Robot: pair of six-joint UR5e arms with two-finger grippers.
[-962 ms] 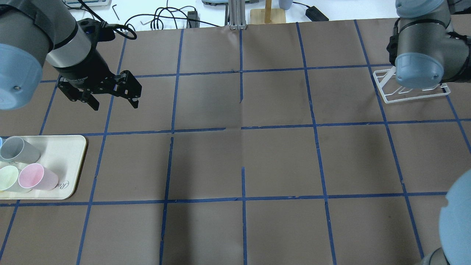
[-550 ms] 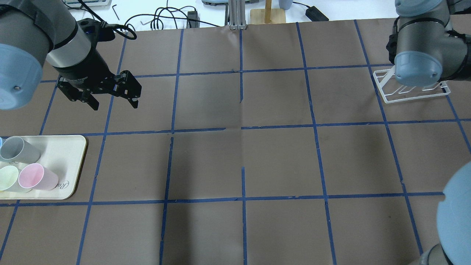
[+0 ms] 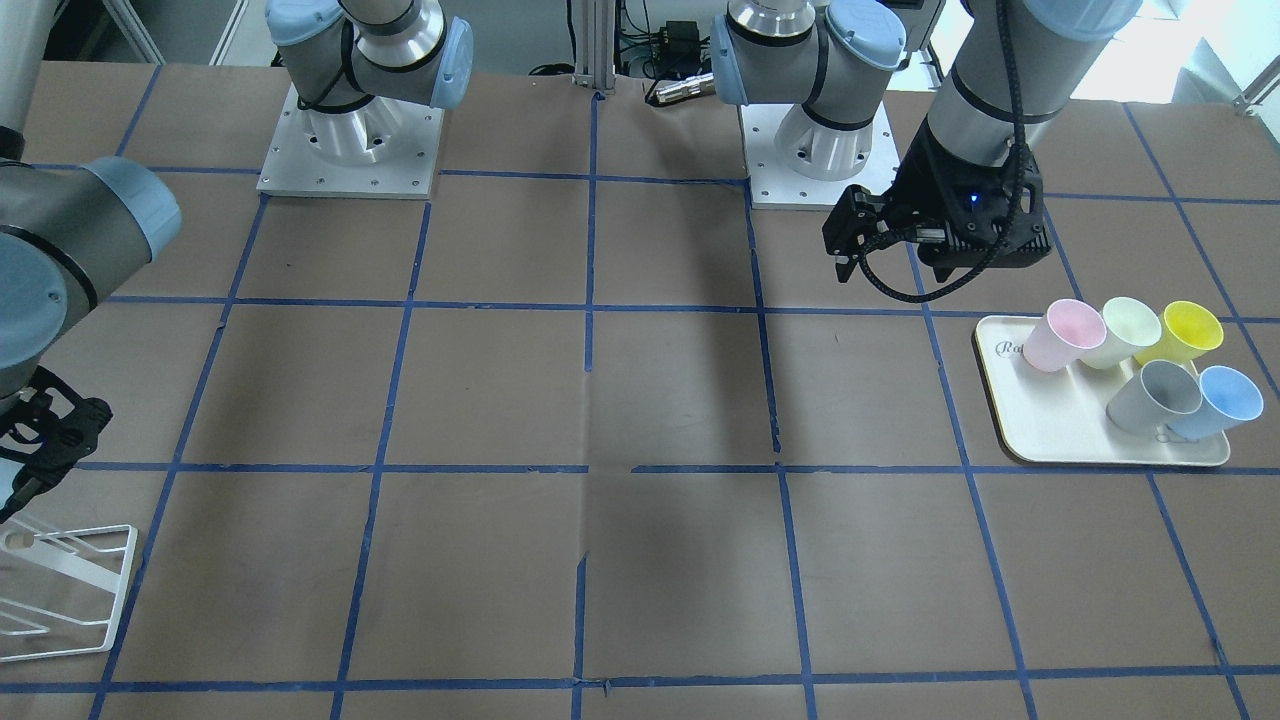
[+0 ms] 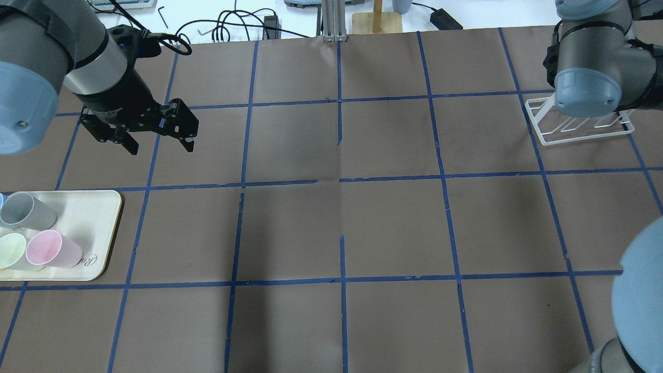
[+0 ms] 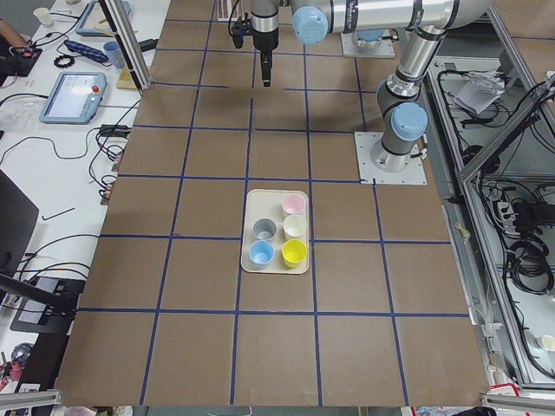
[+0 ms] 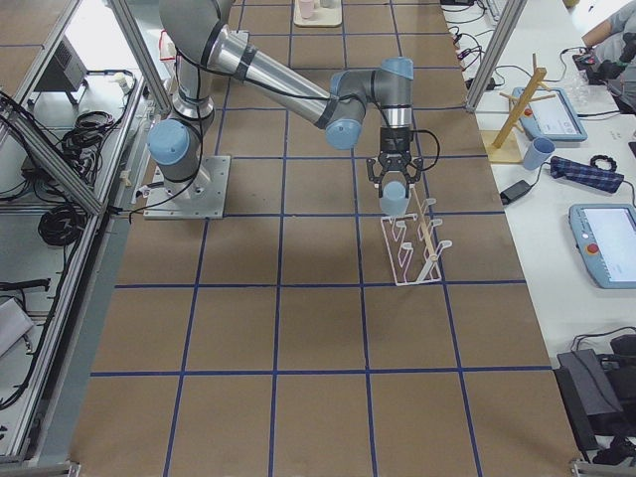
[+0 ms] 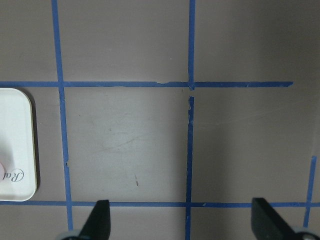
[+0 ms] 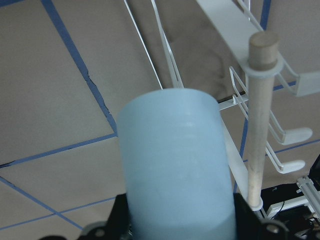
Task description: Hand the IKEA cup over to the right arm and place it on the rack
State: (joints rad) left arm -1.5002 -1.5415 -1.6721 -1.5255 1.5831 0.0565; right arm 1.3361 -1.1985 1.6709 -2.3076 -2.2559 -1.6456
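Moved: right arm [image 4: 588, 88] has shifted toward the table's far edge in the overhead view, uncovering more of the slanted rods of the rack [image 4: 544, 139]. Its large blue joint cap at the lower right corner now reaches higher. The left gripper [image 4: 161, 147] has kept its place.
Right gripper [image 6: 396, 185]: clamped on the IKEA cup [image 8: 175, 165], with a black finger [image 8: 119, 212] on each side of the cup's wall. It points down over the rack.
IKEA cup: pale blue, held clear of the table [image 4: 393, 228] above one end of the rack. In the right wrist view it lies just beside the wooden-tipped peg [image 8: 261, 100], with a narrow gap showing between them.
Rack: white wire frame standing on the brown table, toward its far right corner in the overhead view, partly hidden by the right arm.
Left gripper: jaws spread wide with nothing between them. It hangs above bare table, beyond the far edge of the tray [image 3: 1050, 430].
Tray: cream, on the robot's left side of the table. It carries a pink cup [image 3: 1065, 335], a pale green cup [image 3: 1125, 325], a yellow cup [image 3: 1190, 330], a grey cup [image 3: 1155, 395] and a second blue cup [image 3: 1225, 400], all mouth-up.
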